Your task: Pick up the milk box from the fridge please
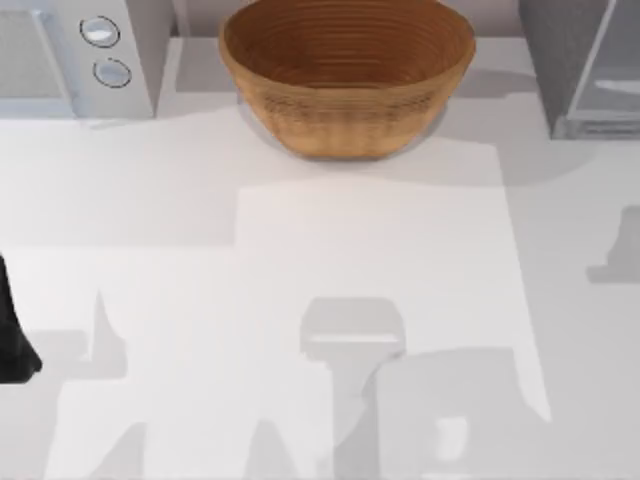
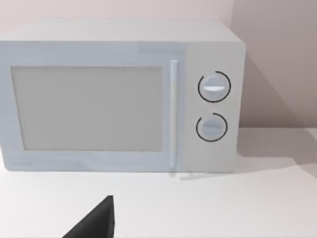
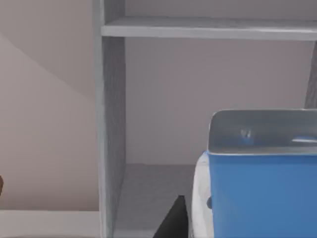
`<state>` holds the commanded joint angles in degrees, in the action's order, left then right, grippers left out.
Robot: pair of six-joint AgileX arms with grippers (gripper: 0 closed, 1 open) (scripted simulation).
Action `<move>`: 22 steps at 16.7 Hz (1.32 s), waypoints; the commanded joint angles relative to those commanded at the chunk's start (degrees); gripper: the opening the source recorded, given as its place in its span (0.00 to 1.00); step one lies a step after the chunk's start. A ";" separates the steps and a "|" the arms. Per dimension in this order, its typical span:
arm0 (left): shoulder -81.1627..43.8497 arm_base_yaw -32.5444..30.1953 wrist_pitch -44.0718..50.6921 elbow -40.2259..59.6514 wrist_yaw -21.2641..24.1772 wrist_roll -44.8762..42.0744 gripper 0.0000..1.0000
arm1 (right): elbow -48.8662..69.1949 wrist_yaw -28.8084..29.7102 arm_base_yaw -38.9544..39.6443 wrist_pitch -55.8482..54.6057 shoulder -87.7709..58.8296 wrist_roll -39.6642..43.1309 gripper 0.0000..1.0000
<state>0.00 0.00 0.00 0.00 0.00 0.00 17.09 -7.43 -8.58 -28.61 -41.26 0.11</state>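
Note:
The fridge (image 1: 560, 70) is a tall grey cabinet at the table's back right, with a pale translucent panel (image 1: 612, 75). In the right wrist view its open interior (image 3: 163, 124) shows a shelf above and a light floor below. The milk box (image 3: 262, 193), blue with a white side and a grey top, stands very close in front of that opening. A dark part of my right gripper (image 3: 172, 220) sits right beside the box's white side. My left gripper (image 2: 94, 223) is parked at the table's left edge (image 1: 10, 335), facing the white appliance.
A white appliance with two round knobs (image 1: 105, 50) (image 2: 213, 106) stands at the back left. A large woven basket (image 1: 345, 75) sits at the back middle. The white table (image 1: 300, 280) stretches in front of them.

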 joint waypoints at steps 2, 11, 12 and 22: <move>0.00 0.00 0.00 0.00 0.00 0.00 1.00 | -4.95 1.92 2.18 7.97 12.70 -0.15 0.00; 0.00 0.00 0.00 0.00 0.00 0.00 1.00 | -17.02 7.39 8.54 28.48 41.09 -0.12 0.00; 0.00 0.00 0.00 0.00 0.00 0.00 1.00 | -17.09 7.43 8.59 28.61 41.26 -0.11 0.00; 0.00 0.00 0.00 0.00 0.00 0.00 1.00 | -14.98 6.29 10.09 22.23 32.69 -0.15 0.00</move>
<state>0.00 0.00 0.00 0.00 0.00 0.00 2.11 -1.14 1.51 -6.38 -8.58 -0.04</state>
